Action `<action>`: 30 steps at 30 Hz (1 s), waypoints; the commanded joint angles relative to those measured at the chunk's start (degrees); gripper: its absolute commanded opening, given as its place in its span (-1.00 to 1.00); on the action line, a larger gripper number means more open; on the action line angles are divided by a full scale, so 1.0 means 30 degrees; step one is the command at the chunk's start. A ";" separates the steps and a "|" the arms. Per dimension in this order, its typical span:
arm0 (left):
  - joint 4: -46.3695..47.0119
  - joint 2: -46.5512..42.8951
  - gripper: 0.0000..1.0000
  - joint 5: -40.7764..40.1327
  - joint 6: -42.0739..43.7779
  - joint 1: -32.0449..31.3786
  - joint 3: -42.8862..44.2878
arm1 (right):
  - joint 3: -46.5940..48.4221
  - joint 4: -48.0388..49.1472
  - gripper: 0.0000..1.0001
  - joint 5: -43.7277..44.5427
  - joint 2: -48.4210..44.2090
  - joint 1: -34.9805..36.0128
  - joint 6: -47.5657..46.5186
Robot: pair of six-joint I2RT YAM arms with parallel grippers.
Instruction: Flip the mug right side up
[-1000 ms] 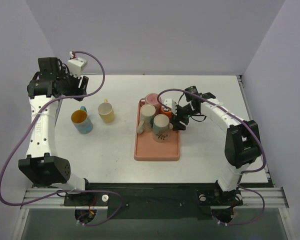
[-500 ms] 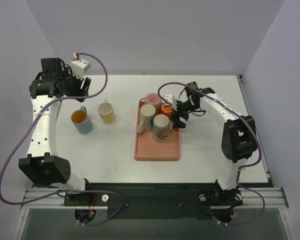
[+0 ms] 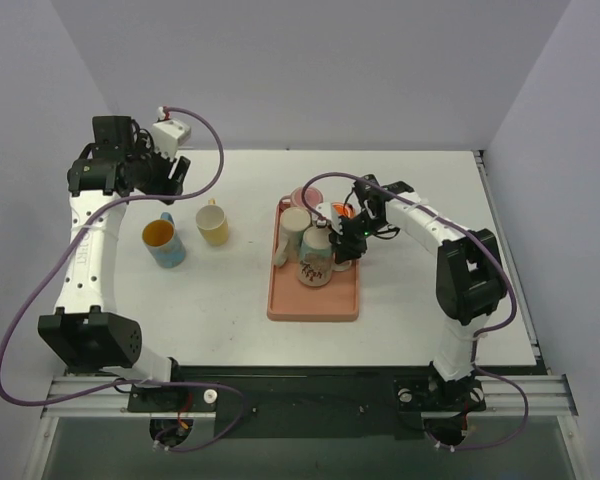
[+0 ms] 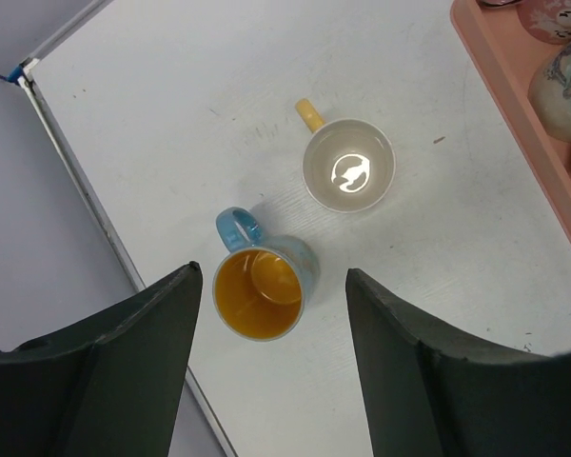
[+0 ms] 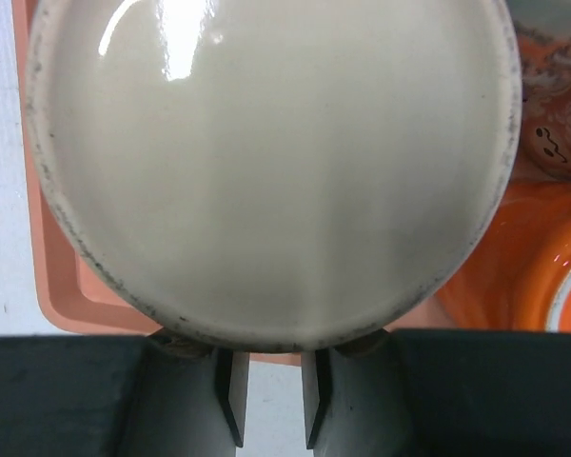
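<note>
A cream mug with a printed side (image 3: 315, 258) is on the pink tray (image 3: 310, 305), tilted, its base turned toward my right gripper (image 3: 342, 248). In the right wrist view its cream base (image 5: 266, 162) fills most of the frame. My right gripper (image 5: 269, 360) has its jaws drawn close together right under that base, shut on the mug; the exact contact is hidden by the base. My left gripper (image 3: 173, 172) is open and empty, held high over the table's left side (image 4: 274, 276).
The tray also holds a white mug (image 3: 294, 228) and an orange mug (image 3: 338, 212) (image 5: 514, 267), close to the held mug. A blue mug with an orange inside (image 3: 165, 243) (image 4: 262, 290) and a yellow mug (image 3: 213, 224) (image 4: 347, 171) stand upright on the left.
My right gripper has moved left onto the printed mug, and the mug has shifted left on the tray. My left arm has swung slightly right.
</note>
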 commanded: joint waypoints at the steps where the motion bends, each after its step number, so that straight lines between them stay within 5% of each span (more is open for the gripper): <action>1: 0.0600 -0.1012 0.44 0.0321 0.0901 -0.1260 -0.0344 | -0.0628 -0.0551 -1.00 -0.0615 -0.2137 -0.0197 0.0695; 9: 0.2148 -0.4814 0.44 0.4069 0.6867 -0.5042 -0.3558 | -0.0072 -0.0817 -1.00 -0.2699 -0.5478 0.0036 0.8416; 15: 1.0931 -0.9851 0.59 0.2465 1.0423 -0.8938 -1.1470 | 0.0016 -0.0467 -1.00 -0.1966 -0.6885 0.0008 1.5480; 22: 1.8599 -1.2732 0.63 0.0239 1.5487 -1.3831 -1.8820 | -0.0775 0.3949 -1.00 -0.1790 -0.9142 -0.0578 2.2664; 30: 2.4735 -1.1711 0.64 -0.1198 1.7191 -1.5856 -2.1378 | -0.2061 1.0243 -1.00 0.0230 -1.2801 -0.0344 3.0952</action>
